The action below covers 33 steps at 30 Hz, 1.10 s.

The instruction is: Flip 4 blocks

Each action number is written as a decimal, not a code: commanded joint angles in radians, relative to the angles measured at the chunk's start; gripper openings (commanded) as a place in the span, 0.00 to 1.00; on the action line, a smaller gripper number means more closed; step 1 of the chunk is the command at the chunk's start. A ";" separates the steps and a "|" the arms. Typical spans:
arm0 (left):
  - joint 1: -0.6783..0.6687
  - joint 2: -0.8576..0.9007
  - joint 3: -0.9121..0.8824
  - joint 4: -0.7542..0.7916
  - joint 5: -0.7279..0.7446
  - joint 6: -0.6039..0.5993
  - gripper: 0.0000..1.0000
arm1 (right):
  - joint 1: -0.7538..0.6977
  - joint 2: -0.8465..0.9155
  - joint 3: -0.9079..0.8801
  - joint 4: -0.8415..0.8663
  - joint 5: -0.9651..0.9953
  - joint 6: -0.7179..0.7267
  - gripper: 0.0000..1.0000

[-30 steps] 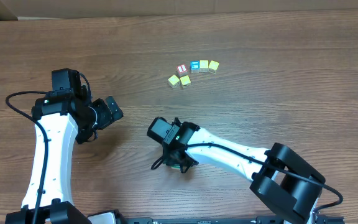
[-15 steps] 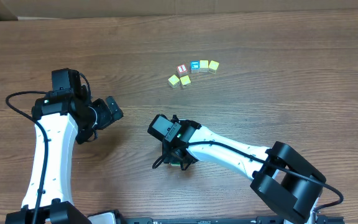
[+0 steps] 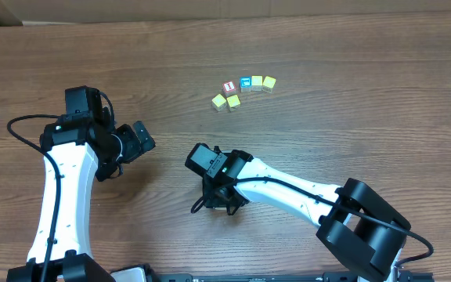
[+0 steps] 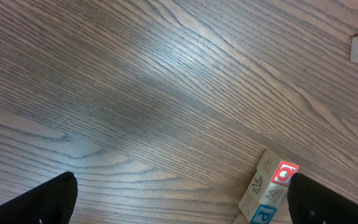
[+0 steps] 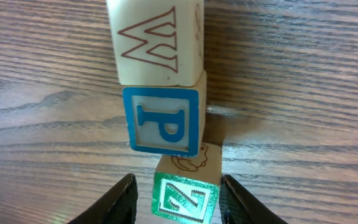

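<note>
The right wrist view shows three of the blocks in a row on the wood: a whitish block (image 5: pixel 154 40) with a brown "W", a blue "P" block (image 5: pixel 163 118) and a green "Z" block (image 5: pixel 182 199). My right gripper (image 5: pixel 180 202) straddles the Z block with its jaws open; a gap shows on the left side. In the left wrist view, the red "O" block (image 4: pixel 284 174) sits at the end of the row beside the whitish block (image 4: pixel 275 193) and the P block (image 4: pixel 264 214). My left gripper (image 4: pixel 194 199) is wide open and holds nothing. In the overhead view my right gripper (image 3: pixel 221 204) hides the row.
At the far side of the table (image 3: pixel 351 133) lies a cluster of cubes: a red one (image 3: pixel 229 87), a blue one (image 3: pixel 246 81) and several yellow ones (image 3: pixel 219 101). My left gripper (image 3: pixel 139 139) hangs left of the row.
My right gripper has shifted slightly over the row and its jaws stand a little wider than a second ago. The left arm has not moved.
</note>
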 commanded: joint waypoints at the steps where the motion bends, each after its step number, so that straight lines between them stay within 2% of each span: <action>1: 0.003 0.003 -0.005 0.002 -0.003 0.001 1.00 | -0.004 -0.003 0.027 0.014 0.006 -0.037 0.44; 20: 0.003 0.003 -0.005 0.002 -0.003 0.001 1.00 | 0.016 -0.003 0.027 -0.003 0.036 -0.060 0.45; 33: 0.003 0.003 -0.005 0.002 -0.003 0.001 1.00 | 0.058 -0.003 0.017 -0.010 0.085 -0.055 0.38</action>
